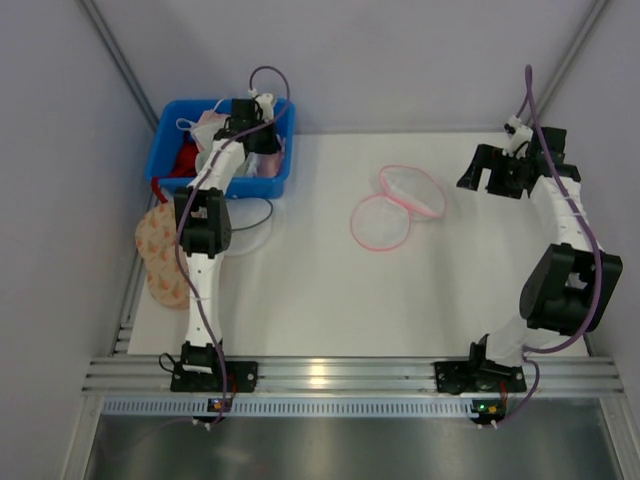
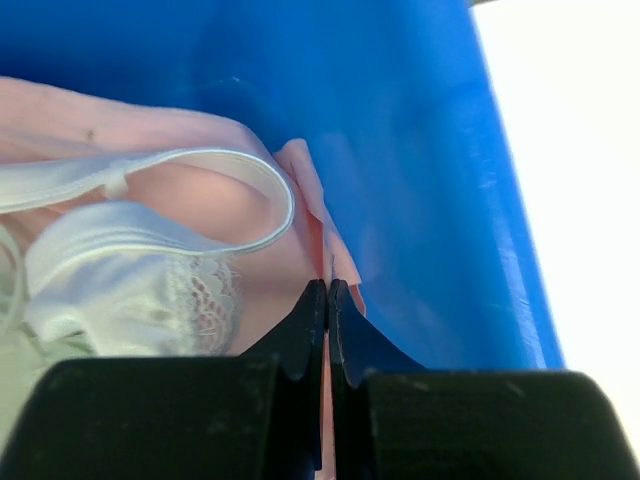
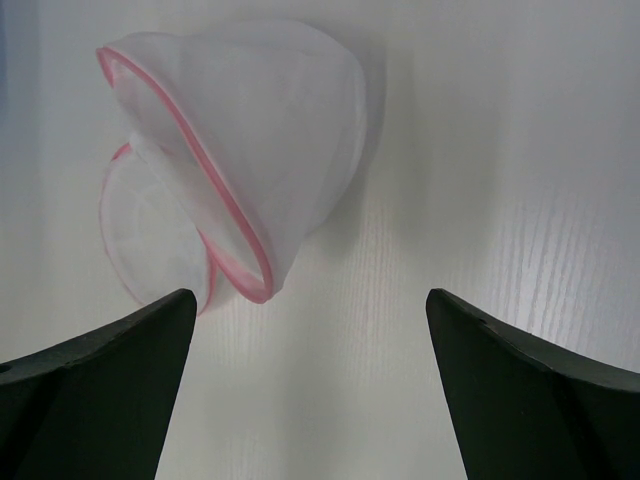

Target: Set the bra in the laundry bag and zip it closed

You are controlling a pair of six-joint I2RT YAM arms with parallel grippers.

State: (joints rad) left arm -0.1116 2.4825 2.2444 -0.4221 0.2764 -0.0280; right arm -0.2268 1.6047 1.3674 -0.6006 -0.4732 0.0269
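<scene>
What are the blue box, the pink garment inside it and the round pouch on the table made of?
The blue box looks like hard plastic, smooth and slightly glossy, with soft highlights on its wall. The bra seems soft matte pale pink fabric; its edge folds limply. The laundry bag looks like thin white mesh with pink trim: the table shows through it.

We are looking at two slim arms, the left arm (image 1: 200, 290) and the right arm (image 1: 565, 212), each wearing white link shells between bulky black joint housings. A thin purple cable (image 1: 530, 110) is running along each arm and looping free near the wrist. Black base plates (image 1: 212, 376) are carrying both, and a small green light (image 1: 484, 407) is glowing under the right one. The left claw (image 2: 327, 292) and the right claw (image 3: 310, 310) are showing us matte black, wedge-shaped fingers.
</scene>
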